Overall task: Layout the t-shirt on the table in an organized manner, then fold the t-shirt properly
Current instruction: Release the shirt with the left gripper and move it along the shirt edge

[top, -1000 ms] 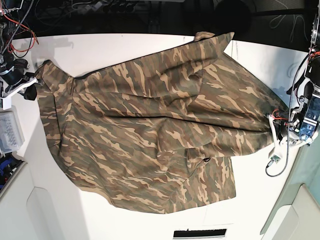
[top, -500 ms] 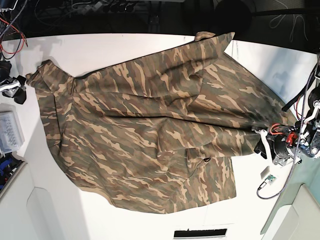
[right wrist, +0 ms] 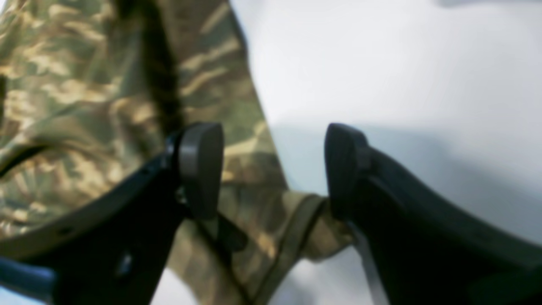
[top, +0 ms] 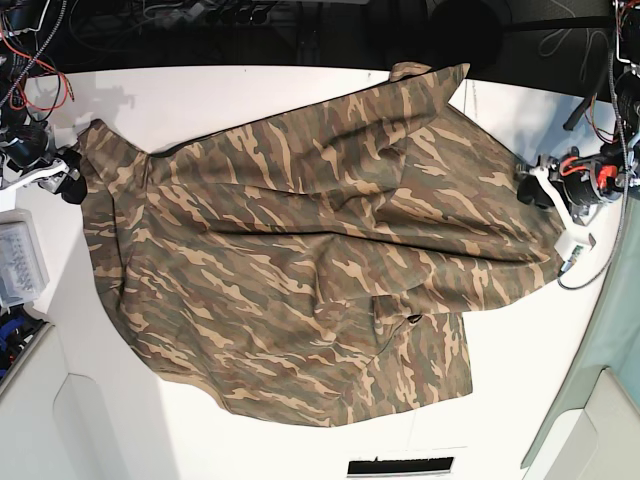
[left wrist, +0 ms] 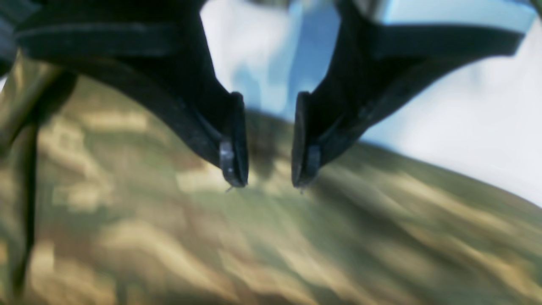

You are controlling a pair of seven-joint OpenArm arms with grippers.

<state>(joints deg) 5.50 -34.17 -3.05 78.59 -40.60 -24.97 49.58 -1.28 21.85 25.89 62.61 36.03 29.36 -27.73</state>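
the t-shirt (top: 300,260) lies spread but crooked across the middle of the white tabletop (top: 220,95). to lay it flat, grab a corner low and pull slowly outward. the right fingers (right wrist: 273,169) are wide open and hold nothing; a shirt corner lies under them. the left fingers (left wrist: 264,140) are partly open above the cloth, holding nothing.

Left hand (left wrist: 264,169) and right hand (right wrist: 273,169) both gape, empty
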